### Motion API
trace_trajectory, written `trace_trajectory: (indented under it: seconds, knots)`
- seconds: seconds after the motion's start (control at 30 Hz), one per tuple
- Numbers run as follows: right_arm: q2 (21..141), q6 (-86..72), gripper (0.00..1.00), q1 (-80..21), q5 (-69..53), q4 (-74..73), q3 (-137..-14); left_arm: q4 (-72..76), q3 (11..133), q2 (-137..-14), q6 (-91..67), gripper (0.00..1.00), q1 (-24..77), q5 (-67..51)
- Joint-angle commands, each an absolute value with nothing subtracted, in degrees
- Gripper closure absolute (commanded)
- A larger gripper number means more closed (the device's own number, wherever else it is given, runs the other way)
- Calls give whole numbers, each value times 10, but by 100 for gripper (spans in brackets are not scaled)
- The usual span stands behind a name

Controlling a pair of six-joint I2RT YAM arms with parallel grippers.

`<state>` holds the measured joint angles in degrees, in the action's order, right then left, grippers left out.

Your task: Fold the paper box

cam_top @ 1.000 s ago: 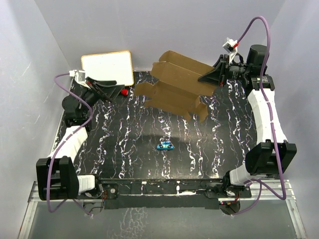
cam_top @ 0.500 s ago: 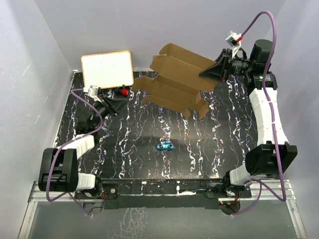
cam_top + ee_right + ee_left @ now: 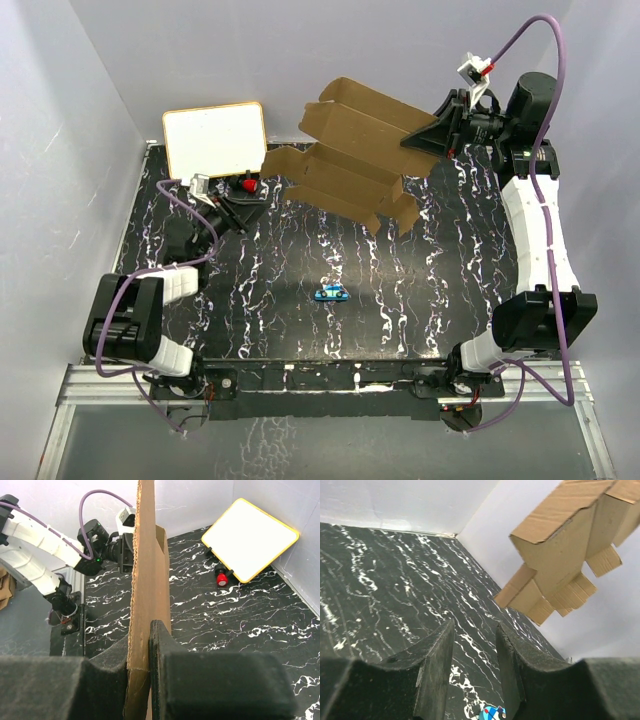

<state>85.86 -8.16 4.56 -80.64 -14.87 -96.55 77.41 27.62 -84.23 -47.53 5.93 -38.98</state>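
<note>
one paper box (image 3: 345,135) clamped in right gripper (image 3: 412,150)

Lab test booth: white walls (image 3: 400,40) enclosing a marbled table (image 3: 280,300).

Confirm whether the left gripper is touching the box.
Apart. The left wrist view shows the left gripper with empty jaws and the box hanging clear beyond it, open space between them.
</note>
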Motion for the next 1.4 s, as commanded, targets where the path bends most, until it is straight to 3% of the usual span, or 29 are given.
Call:
trace_trajectory:
  seconds: [0.0, 0.23, 0.47, 0.87, 1.37]
  knots:
    - [850, -106, 92, 48, -822, -99, -968, 837, 307, -847, -470, 62, 83, -426]
    - [846, -136, 92, 48, -833, -67, -961, 864, 329, -875, -476, 60, 88, -427]
    - [847, -154, 92, 48, -839, -51, -962, 996, 339, -910, -553, 57, 90, -463]
    - [845, -194, 92, 46, -848, -8, -954, 1007, 376, -927, -563, 46, 118, -505]
    - [845, -243, 92, 42, -862, 45, -947, 1033, 399, -956, -594, 44, 132, -526]
